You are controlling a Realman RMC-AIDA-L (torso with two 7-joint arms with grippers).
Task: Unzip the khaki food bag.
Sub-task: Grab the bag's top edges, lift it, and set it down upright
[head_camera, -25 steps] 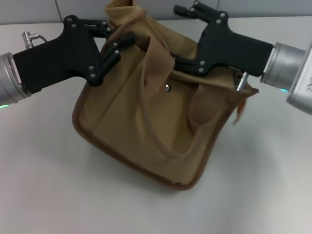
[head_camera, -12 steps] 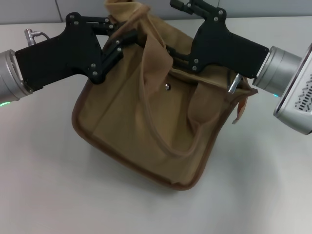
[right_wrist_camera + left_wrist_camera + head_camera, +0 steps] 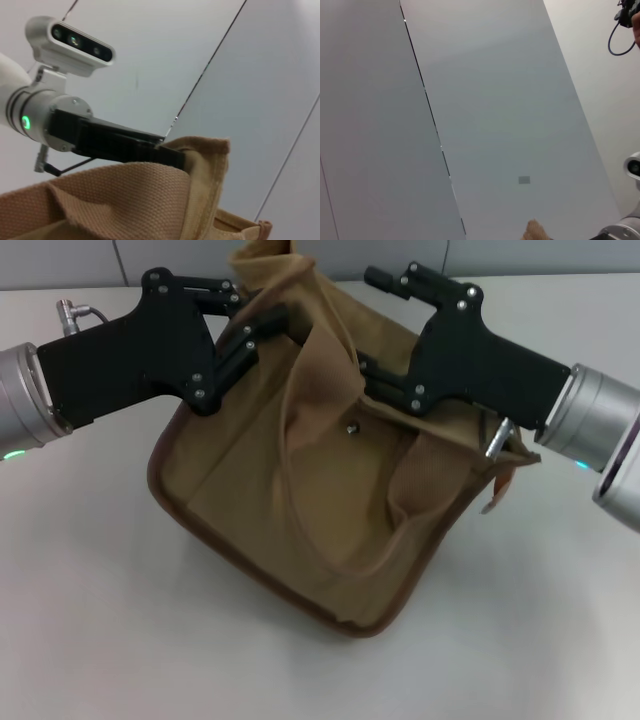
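Khaki food bag (image 3: 300, 500) sits mid-table (image 3: 90, 620), tilted, soft canvas, sags; judged light, floppy. Left gripper (image 3: 262, 324) clenched on bag's top left rim. Right gripper (image 3: 368, 375) at top right edge; grip state: cannot tell. Best hold: rim taut, then silver snap.

bag: khaki food bag (image 3: 300, 510), boxy tan canvas tote, sitting skewed on the table, one bottom corner pointing toward the camera
base: brown edging running round the bottom
front: pocket with a silver snap (image 3: 352, 426) facing the camera
handles: one loop drooping over the front panel
top: fabric bunching up at the back edge
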